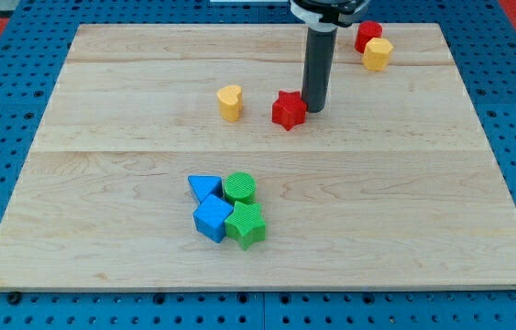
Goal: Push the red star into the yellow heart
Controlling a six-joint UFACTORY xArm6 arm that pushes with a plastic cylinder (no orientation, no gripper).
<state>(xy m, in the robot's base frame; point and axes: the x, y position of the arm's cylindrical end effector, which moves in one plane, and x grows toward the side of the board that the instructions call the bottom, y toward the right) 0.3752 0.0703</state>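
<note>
A cluster sits toward the board's bottom edge, left of centre: blue triangle (204, 188), blue cube (212, 219), green cylinder (239, 188) and green star (247, 225). Further up, the yellow heart (230, 103) stands near the red star (288, 110), apart from it. My tip (312, 109) touches the star's right side; it has no jaws and holds nothing. Near the top right corner sit a red block (367, 35) and yellow block (378, 53), touching.

red star (288, 109): mid-board, flat | yellow heart (230, 103): near its left, apart
</note>
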